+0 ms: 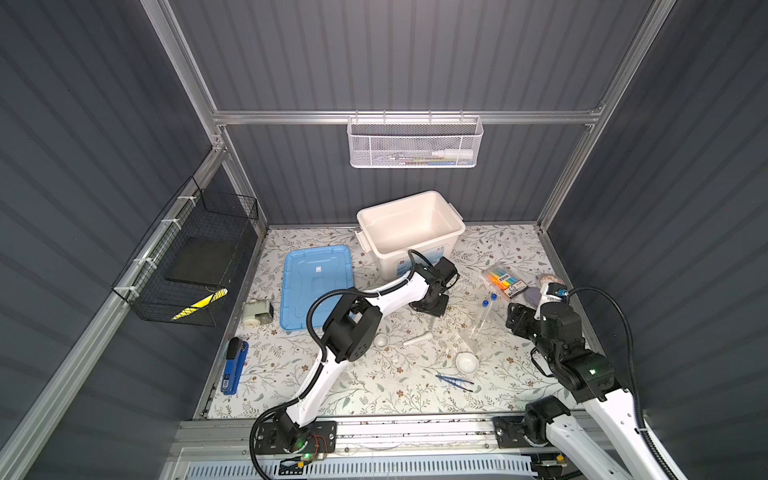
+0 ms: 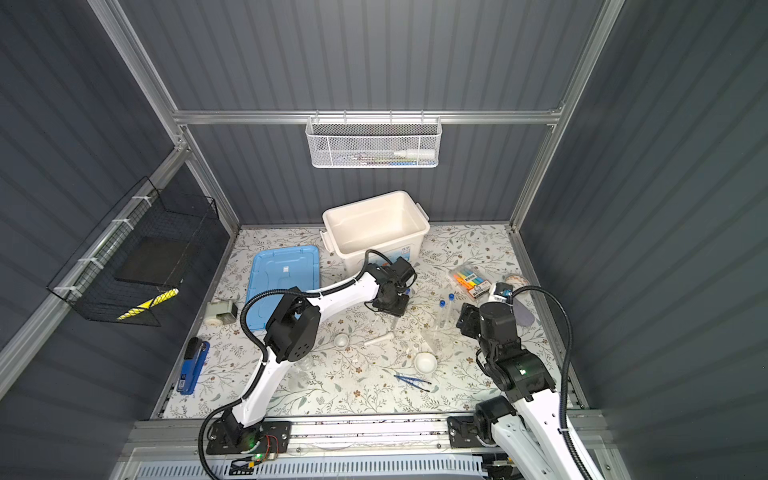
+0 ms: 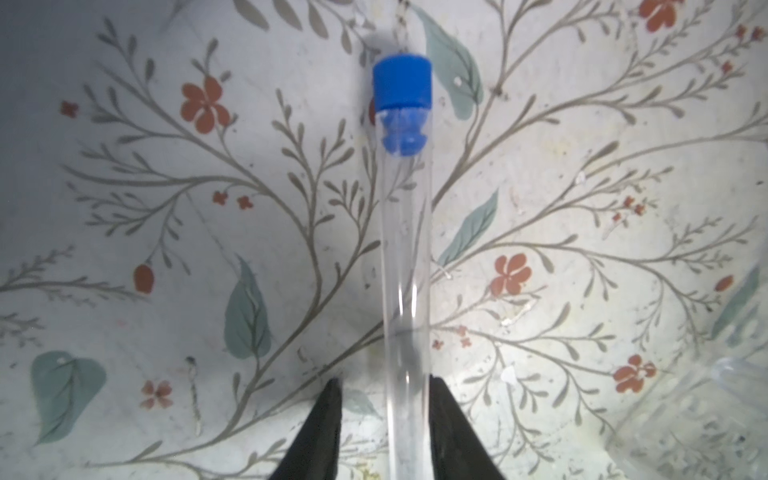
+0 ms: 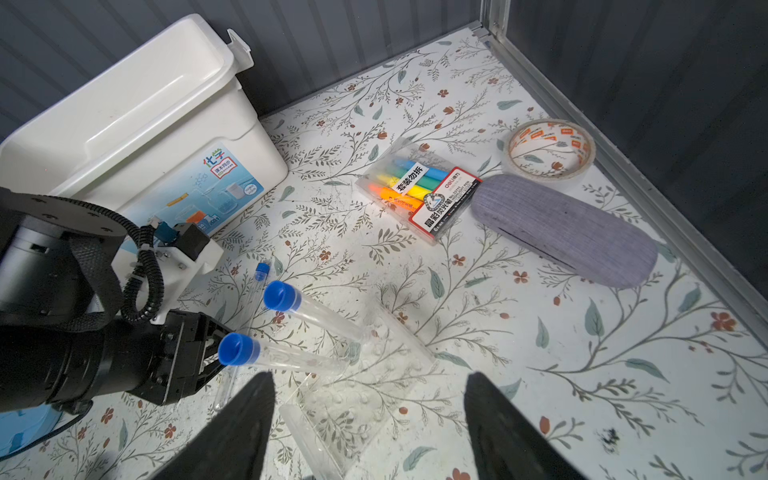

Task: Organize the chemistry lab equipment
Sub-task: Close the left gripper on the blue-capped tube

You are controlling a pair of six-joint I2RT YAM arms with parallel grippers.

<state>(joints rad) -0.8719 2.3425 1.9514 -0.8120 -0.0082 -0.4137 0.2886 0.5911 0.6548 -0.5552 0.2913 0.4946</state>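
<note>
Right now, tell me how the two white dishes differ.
Size: the larger dish is clearly wider than the smaller dish. Place: the larger dish lies near the tweezers; the smaller dish lies beside the left arm, closer to the pestle. Both are white, round, upright and empty.

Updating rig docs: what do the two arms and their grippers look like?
Left arm and right arm: white link shells, black joint housings, black corrugated cable looped alongside, green status lights. Black tapered fingers.

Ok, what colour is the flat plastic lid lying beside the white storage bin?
The flat plastic lid is light blue, clearest in a top view.
</note>
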